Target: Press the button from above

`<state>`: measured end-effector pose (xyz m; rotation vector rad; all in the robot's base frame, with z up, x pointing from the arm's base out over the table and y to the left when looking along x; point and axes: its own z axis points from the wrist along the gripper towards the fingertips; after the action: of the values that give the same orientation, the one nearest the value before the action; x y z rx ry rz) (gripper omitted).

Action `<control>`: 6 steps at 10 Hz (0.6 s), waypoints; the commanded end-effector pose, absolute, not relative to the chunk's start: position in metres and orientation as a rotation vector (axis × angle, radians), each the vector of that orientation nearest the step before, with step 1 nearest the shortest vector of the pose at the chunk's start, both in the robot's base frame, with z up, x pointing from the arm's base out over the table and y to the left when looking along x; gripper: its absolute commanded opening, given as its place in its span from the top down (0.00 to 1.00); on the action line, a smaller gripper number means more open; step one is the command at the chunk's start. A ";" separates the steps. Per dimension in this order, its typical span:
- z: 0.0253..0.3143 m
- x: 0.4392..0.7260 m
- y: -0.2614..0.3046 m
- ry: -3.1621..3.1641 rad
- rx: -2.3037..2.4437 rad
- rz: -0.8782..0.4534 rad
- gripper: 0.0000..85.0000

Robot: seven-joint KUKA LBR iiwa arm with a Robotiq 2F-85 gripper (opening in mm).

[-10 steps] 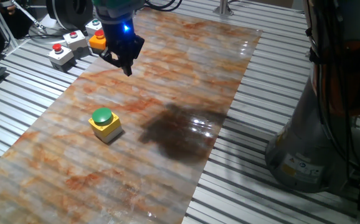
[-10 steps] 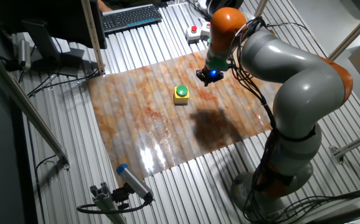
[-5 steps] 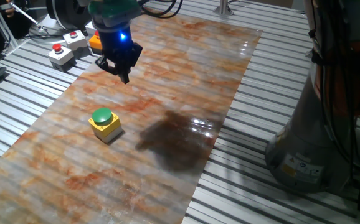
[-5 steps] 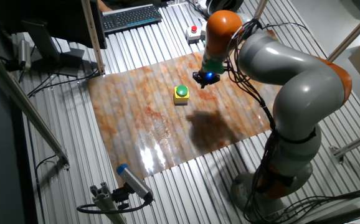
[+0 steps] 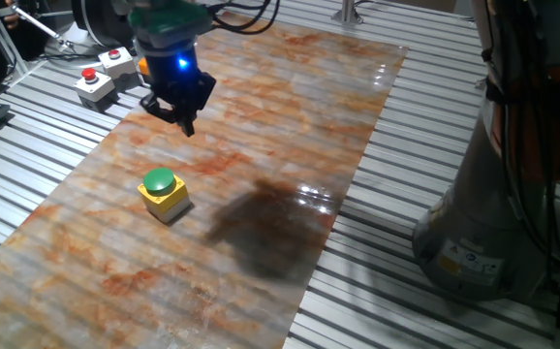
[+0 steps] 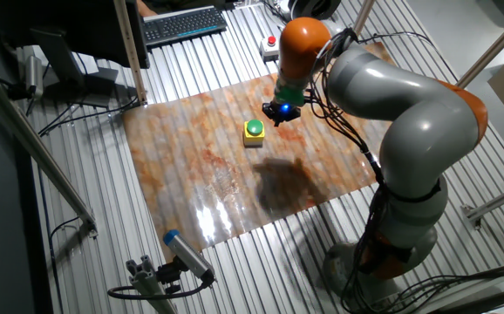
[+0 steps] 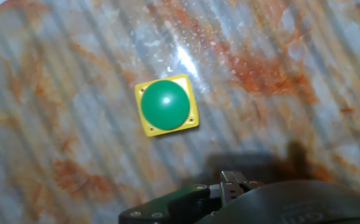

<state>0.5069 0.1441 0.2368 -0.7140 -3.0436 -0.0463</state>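
Note:
The button [image 5: 160, 181] is a green dome on a small yellow square box, standing on the marbled orange-and-grey sheet [image 5: 290, 107]. It also shows in the other fixed view [image 6: 254, 129] and, in the hand view, as a button [image 7: 165, 104] up and left of centre. My gripper [image 5: 185, 126] hangs above the sheet, behind the button and slightly to its right, well clear of it. Its fingers taper to one point with no gap, so it is shut on nothing. The hand view catches the gripper [image 7: 235, 180] only at the bottom edge.
Two grey boxes with red buttons [image 5: 94, 85] [image 5: 117, 60] and an orange box [image 5: 147, 66] sit off the sheet's far left corner, behind the gripper. A keyboard [image 6: 182, 24] lies beyond the sheet. The robot's base [image 5: 493, 213] stands at the right.
The gripper has moved left, toward the button. Its dark shadow on the sheet has shifted left with it. The button has not moved.

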 end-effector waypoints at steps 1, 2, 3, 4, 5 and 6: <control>0.237 0.506 0.148 -3.042 -0.722 -0.046 1.00; 0.237 0.506 0.150 -3.043 -0.725 -0.051 1.00; 0.235 0.507 0.150 -3.044 -0.723 -0.053 1.00; 0.232 0.508 0.150 -3.049 -0.723 -0.049 1.00; 0.229 0.511 0.149 -3.052 -0.722 -0.050 1.00; 0.228 0.513 0.149 -3.053 -0.722 -0.055 1.00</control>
<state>0.5127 0.1488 0.2276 -0.7224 -3.0532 -0.0552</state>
